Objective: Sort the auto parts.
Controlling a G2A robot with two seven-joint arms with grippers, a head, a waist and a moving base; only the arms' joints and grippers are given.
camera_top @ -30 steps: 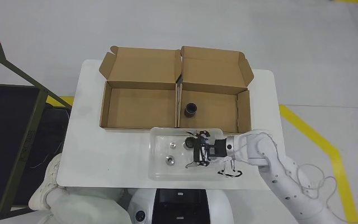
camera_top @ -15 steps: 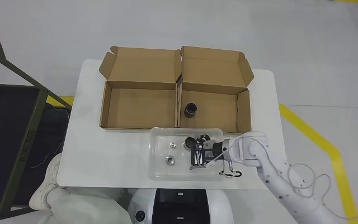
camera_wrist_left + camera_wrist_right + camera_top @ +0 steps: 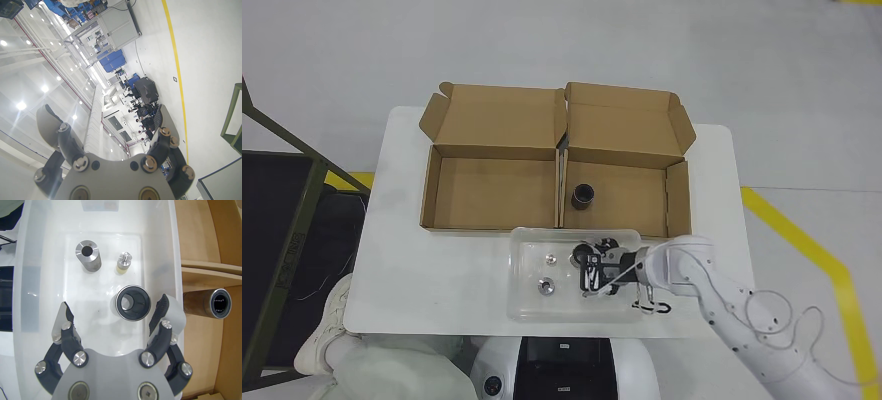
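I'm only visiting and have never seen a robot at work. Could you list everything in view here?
Table: 1, white, under everything.
Boxes: 2, brown, open, side by side at the table's far side; one holds nothing, the other a bearing.
Tray: 1, clear, in front of the boxes.
Bearings: 2, dark with steel rims; one in the tray, one standing in a box.
Bush: 1, steel, in the tray.
Pin: 1, small, steel, beside the bush.
Right fingers: 2, black pads, open over the tray.
Left fingers: 2, open, pointing into the room.
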